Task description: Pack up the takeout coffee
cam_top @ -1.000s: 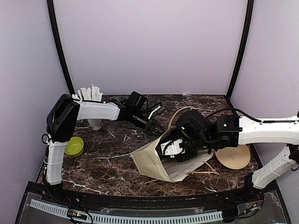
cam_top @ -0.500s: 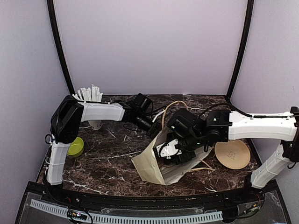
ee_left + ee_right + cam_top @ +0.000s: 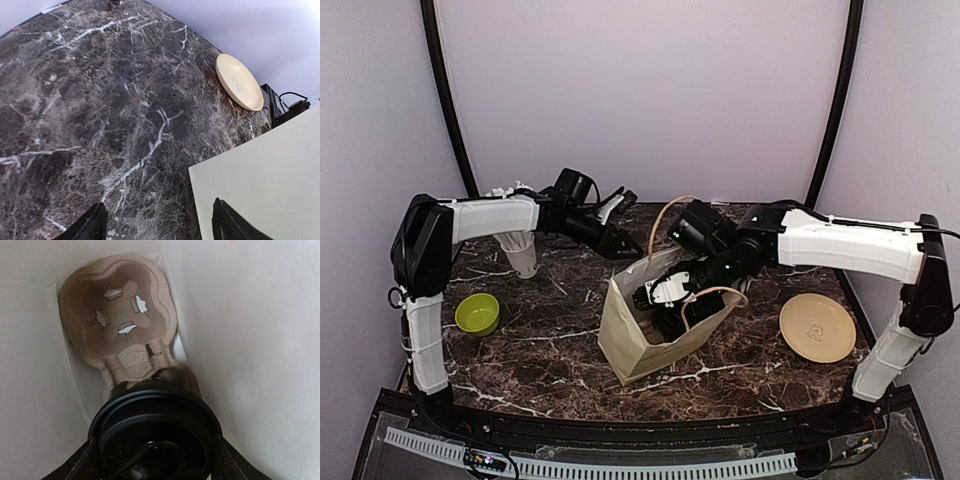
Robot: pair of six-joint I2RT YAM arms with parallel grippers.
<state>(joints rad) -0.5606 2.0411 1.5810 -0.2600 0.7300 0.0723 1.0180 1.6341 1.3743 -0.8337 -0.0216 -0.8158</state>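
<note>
Inside the paper bag [image 3: 628,345] at mid-table, the right gripper [image 3: 152,461] is clamped on the takeout coffee [image 3: 155,432], lid up, apparently to seat it in the near socket of the pulp cup carrier [image 3: 117,315]. The left gripper [image 3: 158,223] hangs close behind the left of the bag, jaws apart and empty, probably to keep clear of it.

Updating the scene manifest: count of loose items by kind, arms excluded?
Paper bag: 1
Coffee cup: 1
Cup carrier: 1
Plate: 1
Green bowl: 1
Straw cup: 1
Total: 6

Left arm [image 3: 498,216] outstretched (jaws apart)
</note>
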